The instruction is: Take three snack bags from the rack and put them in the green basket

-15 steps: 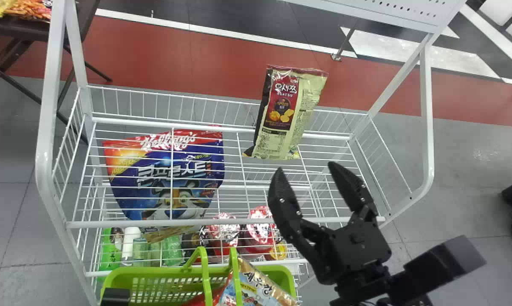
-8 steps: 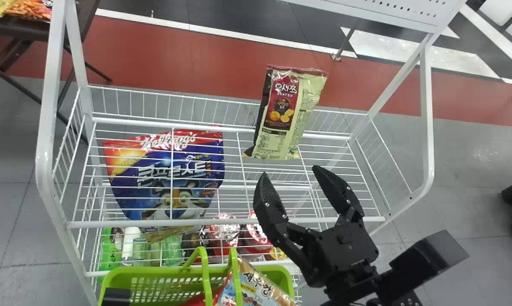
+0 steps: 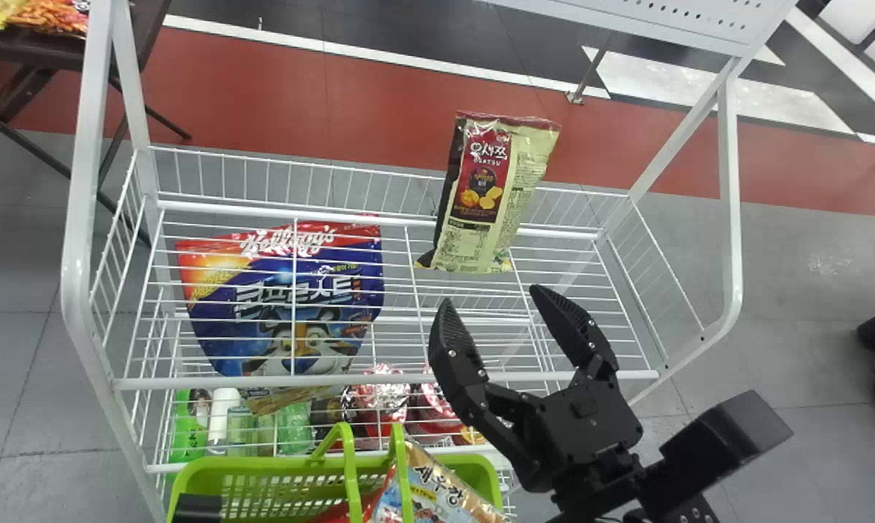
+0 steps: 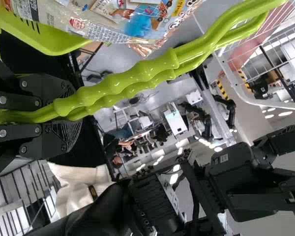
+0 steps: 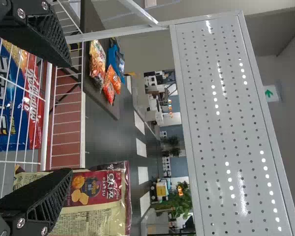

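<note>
While I am standing here looking over the white wire rack (image 3: pixel 386 379), a grey floor (image 3: pixel 807 290) is spreading around it and a red floor band (image 3: pixel 263 109) is running behind its far edge. Beyond the far left corner, a dark table (image 3: pixel 138 33) is holding some bright packets (image 3: pixel 52 18). A perforated panel (image 3: pixel 662 22) is jutting in high up, toward the far right corner.

One snack bag (image 3: pixel 491 192) is standing upright with a slight tilt at the rack's far edge, right of the middle, its top rising above the rail. A big blue and red cereal bag (image 3: pixel 285 290) is sitting under the upper wires, nearer the left edge, with bottles and jars (image 3: pixel 383 396) showing lower down by the near edge.

Just below that edge, the green basket (image 3: pixel 263 463) is holding another snack bag (image 3: pixel 448 490) and something red. The left gripper (image 4: pixel 64 112) is clamping its fingers on the basket's handles (image 4: pixel 137 78).

Over the near edge, toward the right corner, the right gripper (image 3: pixel 494 296) is reaching in with its fingers spread well apart, nothing between them. Open room is lying between its fingertips and the bag's lower end, and more is stretching from there to the right edge.
</note>
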